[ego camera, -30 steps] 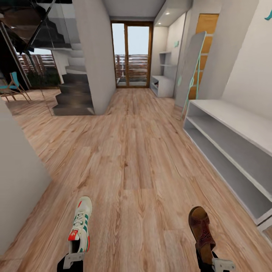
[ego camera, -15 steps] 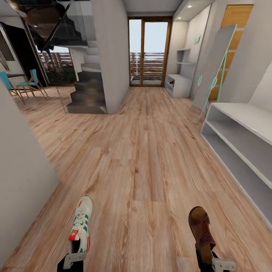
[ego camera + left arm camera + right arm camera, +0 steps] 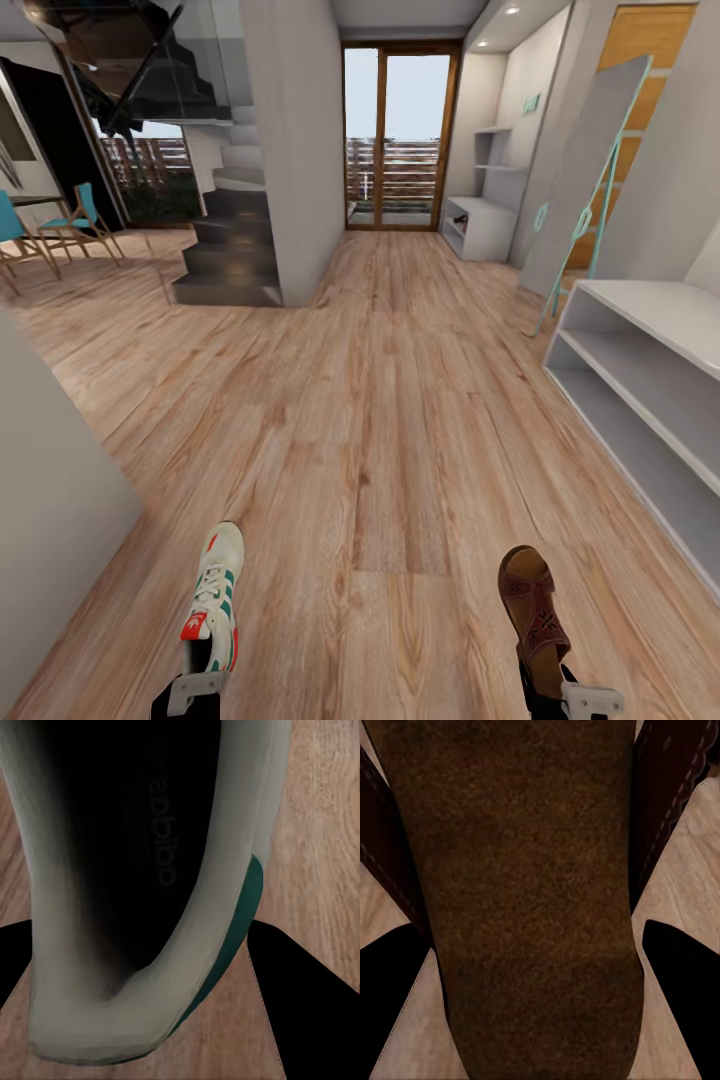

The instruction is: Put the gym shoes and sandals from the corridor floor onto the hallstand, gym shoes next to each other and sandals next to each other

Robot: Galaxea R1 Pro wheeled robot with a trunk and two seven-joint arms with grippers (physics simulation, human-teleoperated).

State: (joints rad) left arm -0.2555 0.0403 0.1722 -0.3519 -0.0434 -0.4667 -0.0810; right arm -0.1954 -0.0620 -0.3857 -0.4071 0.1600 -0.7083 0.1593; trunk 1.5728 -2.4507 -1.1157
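Far short of the hallstand (image 3: 480, 225), the left gripper (image 3: 195, 692) pinched a gym shoe (image 3: 213, 600) and the right gripper (image 3: 585, 700) a sandal (image 3: 533, 612), carried above the corridor floor (image 3: 380, 430); heel-only holds could slip during travel.

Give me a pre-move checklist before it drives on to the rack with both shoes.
1. Left pincer shut on the gym shoe: ok, heel sits between the fingers.
2. Right pincer shut on the sandal: ok, heel end held.
3. Both shoes off the corridor floor: cannot tell from the head view; the wrist views show floor behind them.
4. Hallstand in sight: ok, at the far end on the right, stepped shelves above.
5. Not mistaking the near two-shelf bench for it: ok, it has no upper shelves.
6. Other gym shoe and sandal located: cannot tell.
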